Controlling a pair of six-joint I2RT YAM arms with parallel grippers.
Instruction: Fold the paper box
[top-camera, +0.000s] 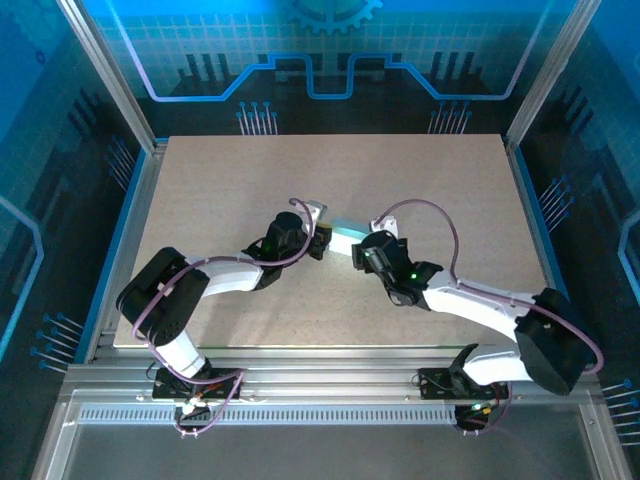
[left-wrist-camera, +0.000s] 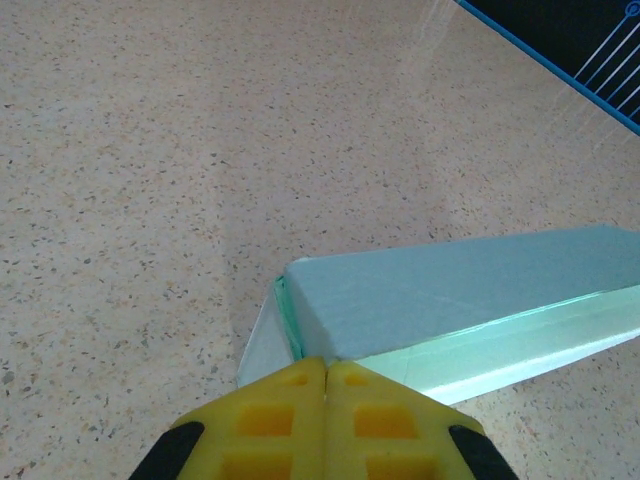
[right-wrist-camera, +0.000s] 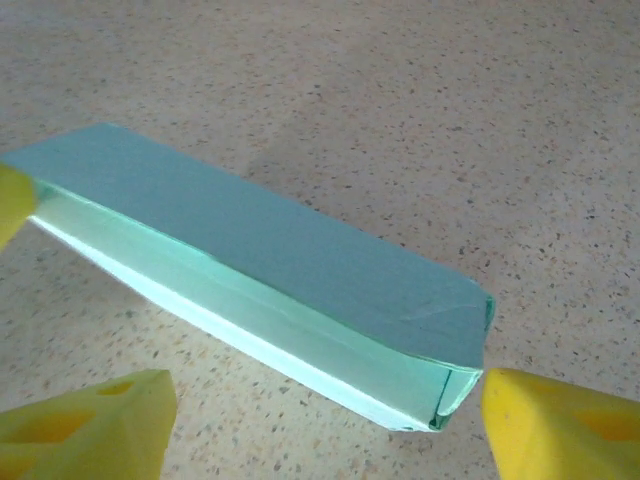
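Closest to our left wrist camera, the left gripper (left-wrist-camera: 327, 375) is closed, its two yellow fingers (left-wrist-camera: 268, 415) pressed flat together with no gap between them. A thin wall of the paper box is clamped between them. Their tips sit right at the near end of the paper box (left-wrist-camera: 450, 290), where a pale flap (left-wrist-camera: 262, 345) sticks out sideways and hangs above the speckled surface (left-wrist-camera: 150, 150). From the right wrist we look down on the right gripper (right-wrist-camera: 320, 400), which stands wide apart: one yellow finger (right-wrist-camera: 85, 425) is clear of the box on one side, the other just beside the box's end corner, and we cannot tell whether it touches. It holds nothing. Between those fingers the paper box (right-wrist-camera: 260, 250) lies as a long, shallow, mint-blue carton, its darker top face up and its end panel (right-wrist-camera: 455, 390) gaping slightly. In the overhead view, the paper box (top-camera: 345, 238) is held up above the middle of the surface (top-camera: 400, 180), with the left gripper (top-camera: 322, 240) at one end and the right gripper (top-camera: 358, 255) at the other.
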